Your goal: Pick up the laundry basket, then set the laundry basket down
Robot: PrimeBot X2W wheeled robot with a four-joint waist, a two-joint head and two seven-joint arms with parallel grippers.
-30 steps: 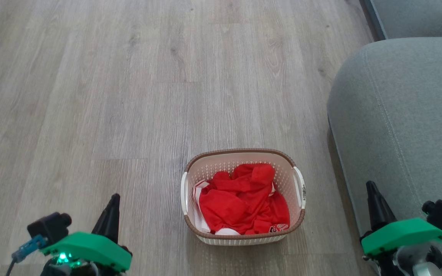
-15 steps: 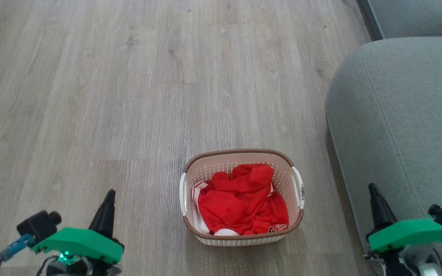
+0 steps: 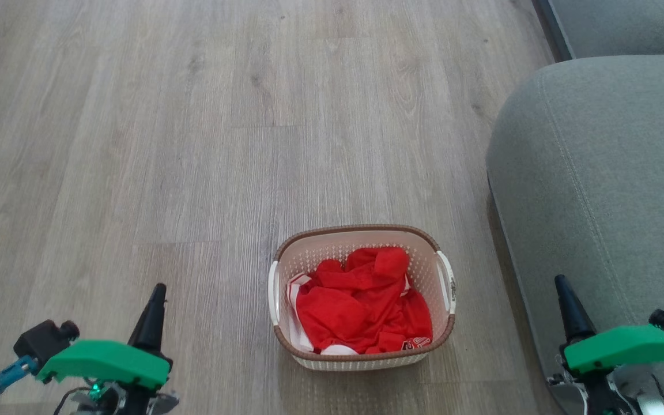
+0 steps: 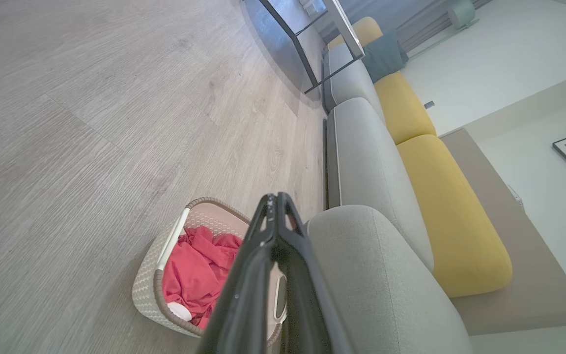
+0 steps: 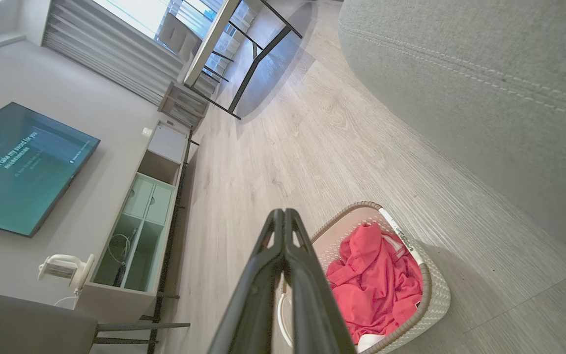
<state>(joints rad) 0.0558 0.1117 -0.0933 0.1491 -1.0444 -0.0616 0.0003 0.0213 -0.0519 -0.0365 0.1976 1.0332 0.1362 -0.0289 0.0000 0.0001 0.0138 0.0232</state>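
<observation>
The laundry basket [image 3: 430, 253], cream-white and perforated with a brown woven-look rim and white side handles, stands on the wood floor holding a crumpled red garment [image 3: 361, 302]. The basket [image 4: 148, 280] appears low in the left wrist view and again [image 5: 438, 295] at the lower right of the right wrist view. My left gripper [image 3: 156, 294] hovers well to the basket's left, shut and empty. My right gripper [image 3: 562, 288] hangs to its right over the sofa's edge, also shut with nothing in it. Neither touches the basket.
A grey sofa [image 3: 608, 173] fills the right side, close to the basket's right handle. The left wrist view shows yellow back cushions [image 4: 450, 216] and a black-legged table [image 4: 312, 44]. A TV [image 5: 22, 167] and a low cabinet [image 5: 135, 221] line the far wall.
Both grippers have slipped slightly outward in the head view. The basket stays in place on the floor; the small overall shift looks like camera motion.
</observation>
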